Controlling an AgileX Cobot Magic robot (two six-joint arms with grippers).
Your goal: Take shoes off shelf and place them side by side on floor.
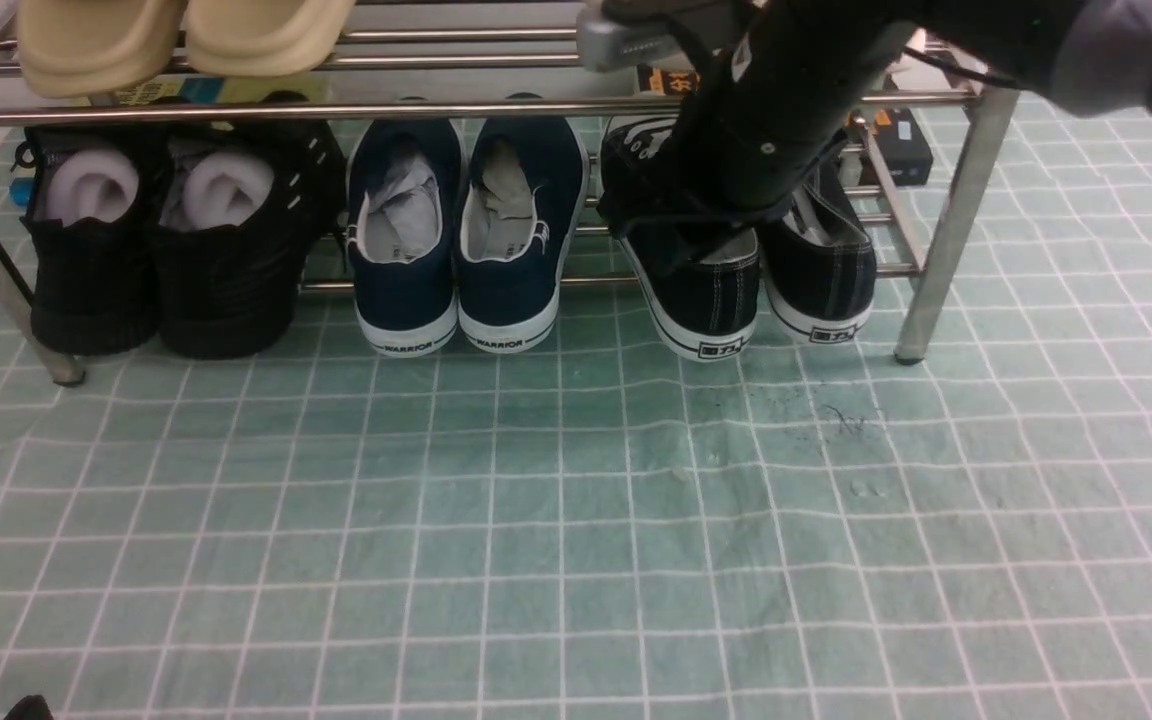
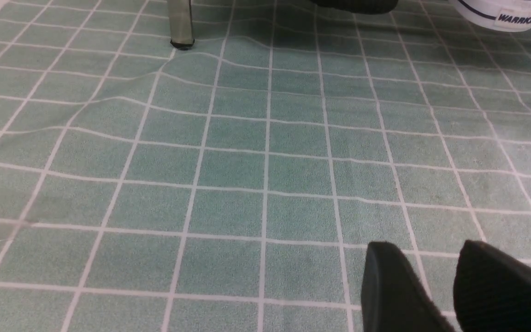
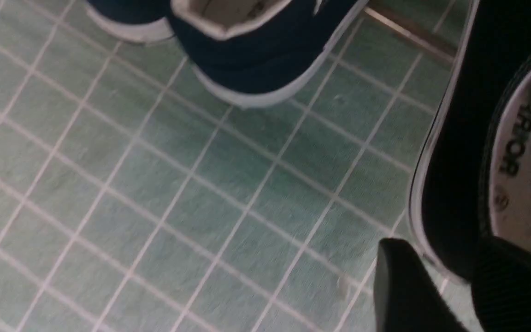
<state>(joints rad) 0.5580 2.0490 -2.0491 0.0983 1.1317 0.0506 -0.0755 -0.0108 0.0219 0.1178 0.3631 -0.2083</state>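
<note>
Nearest, the left gripper [image 2: 427,249] is hovering open over the floor [image 1: 556,520]. Farther back, both shoes [image 1: 711,295] are sitting on the shelf [image 1: 946,240], lower tier. The right gripper [image 3: 438,249] is straddling one shoe's side wall, jaws apart. Neither shoe is on the floor yet.

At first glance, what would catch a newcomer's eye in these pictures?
The bulky black right arm stands out first, stretched down over the black sneakers at the right end of the steel rack. Next, the navy shoes beside them and the green gridded floor in front.
</note>
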